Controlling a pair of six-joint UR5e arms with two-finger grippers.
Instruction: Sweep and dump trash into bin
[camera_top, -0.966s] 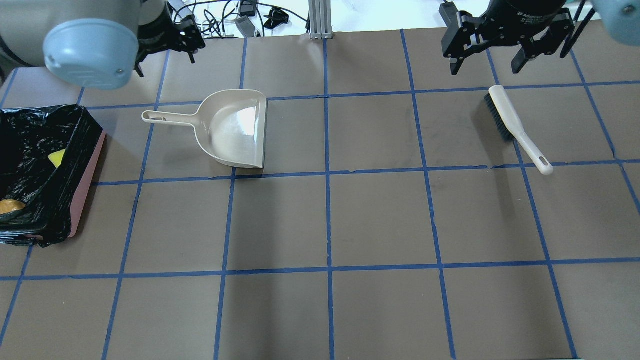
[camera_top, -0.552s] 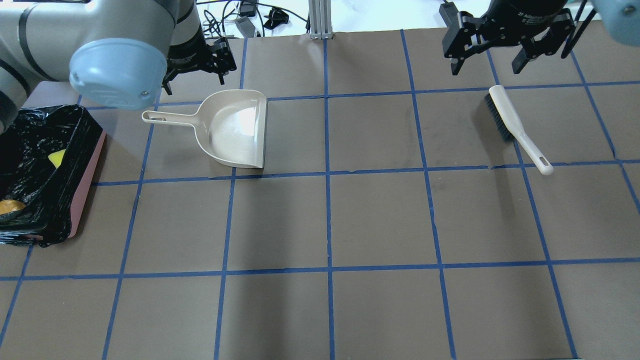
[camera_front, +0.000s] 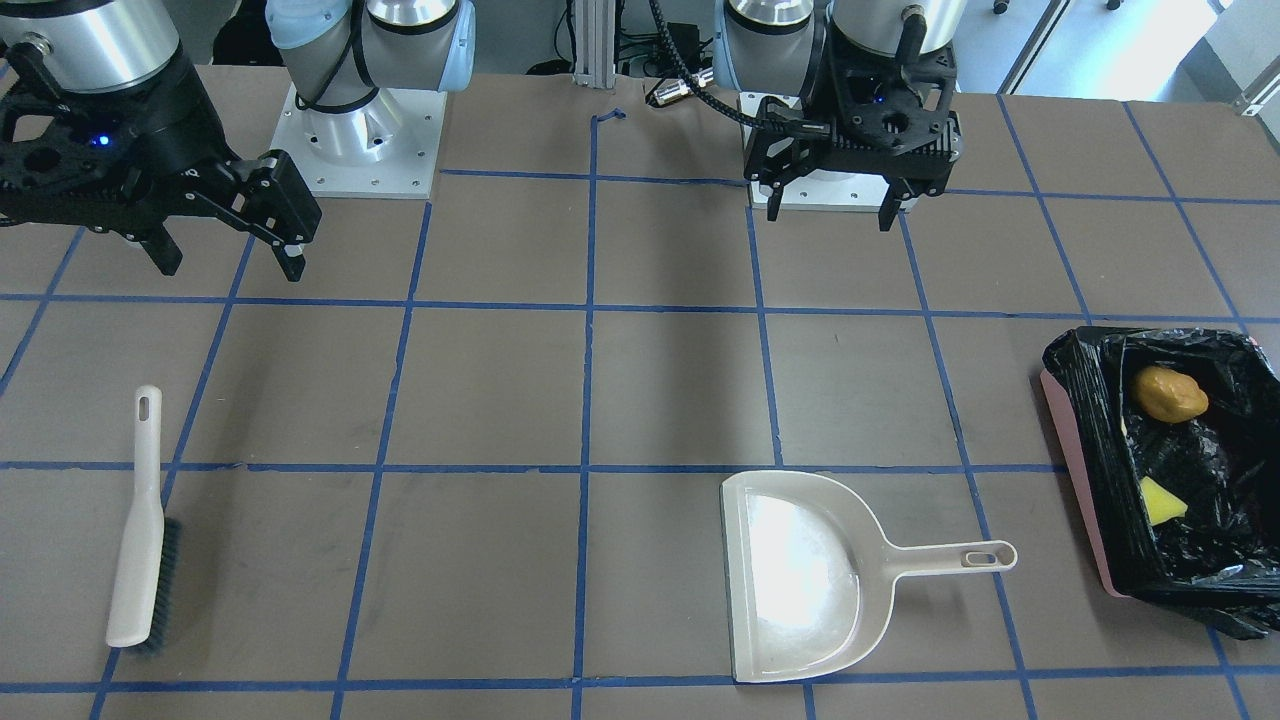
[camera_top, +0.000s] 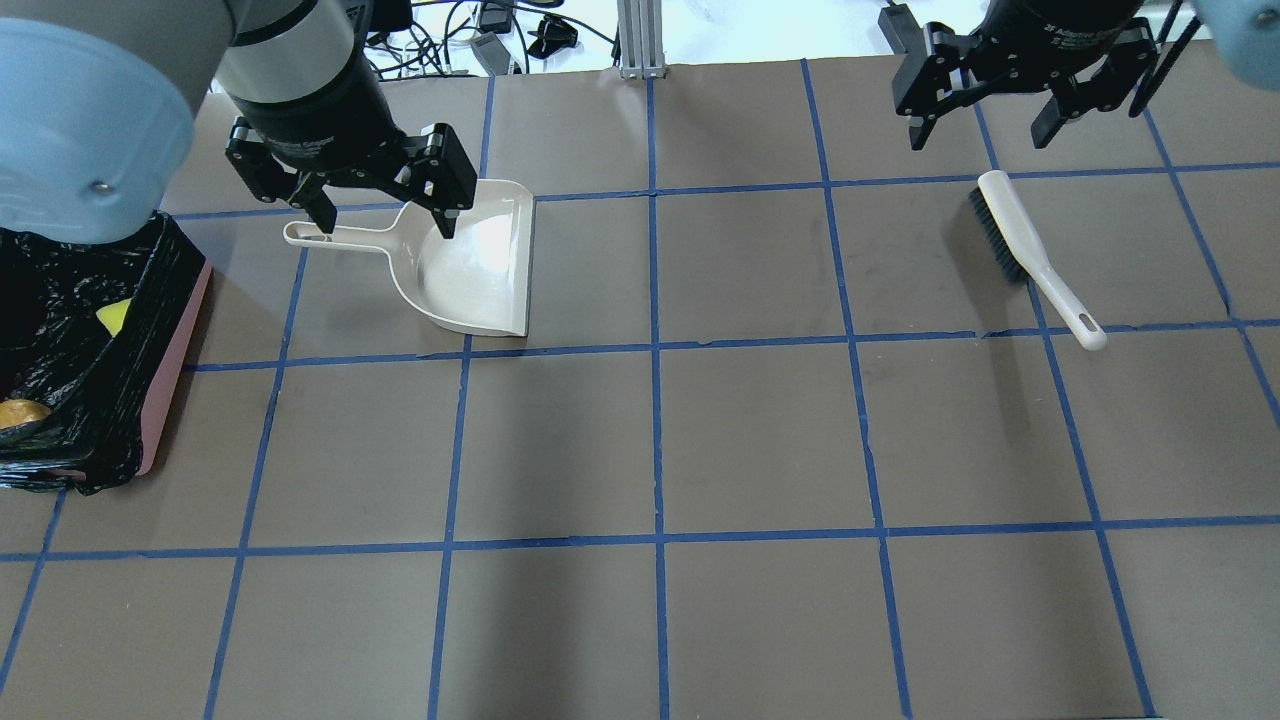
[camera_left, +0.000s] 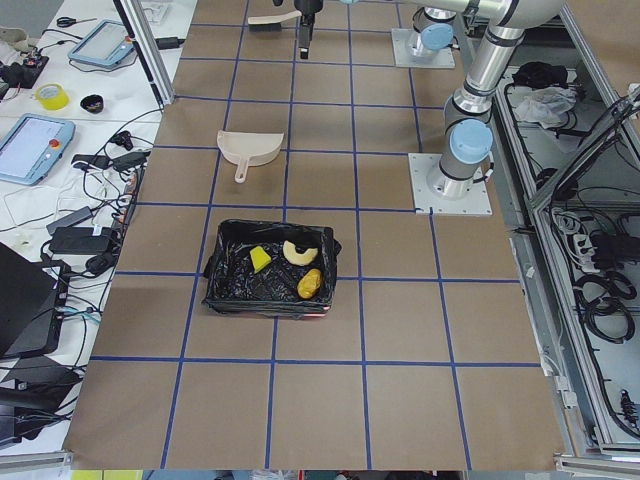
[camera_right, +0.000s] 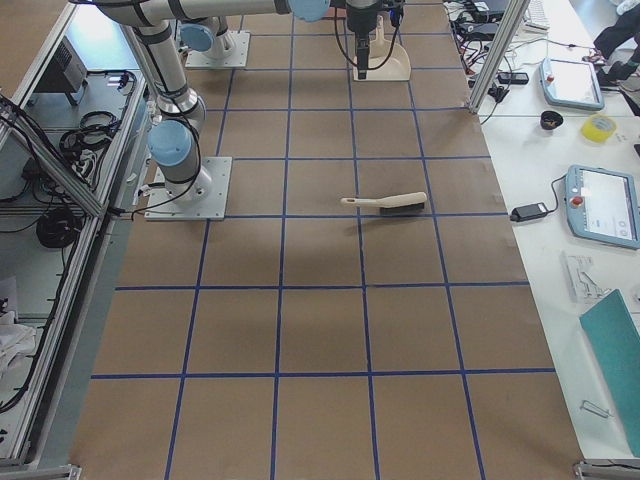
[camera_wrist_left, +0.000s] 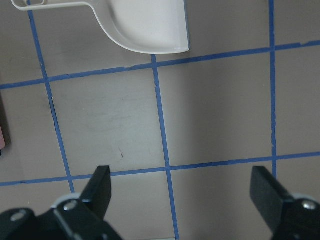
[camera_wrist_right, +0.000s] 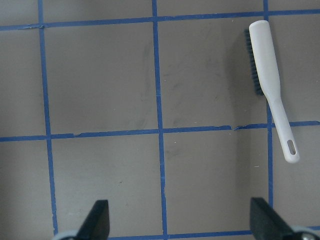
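The bin (camera_front: 1075, 470), pink with a black bag, stands at the table's left end and also shows in the overhead view (camera_top: 175, 370). Inside lie the golden-brown lump (camera_front: 1170, 394), the yellow sponge (camera_front: 1160, 500) and, seen from the left side, the croissant piece (camera_left: 298, 251). My left gripper (camera_top: 385, 225) is open and empty, high over the bare table, on my side of the beige dustpan (camera_top: 470, 260). My right gripper (camera_top: 978, 138) is open and empty, behind the white brush (camera_top: 1030, 250).
The dustpan (camera_front: 800, 580) lies flat and holds nothing, its handle pointing toward the bin. The brush (camera_front: 140, 540) lies on its side on the right half of the table. Blue tape lines grid the brown tabletop. Cables lie beyond the far edge.
My left arm has swung back toward me and now hangs over the bare table on my side of the dustpan. The right gripper, dustpan, brush and bin have stayed put.
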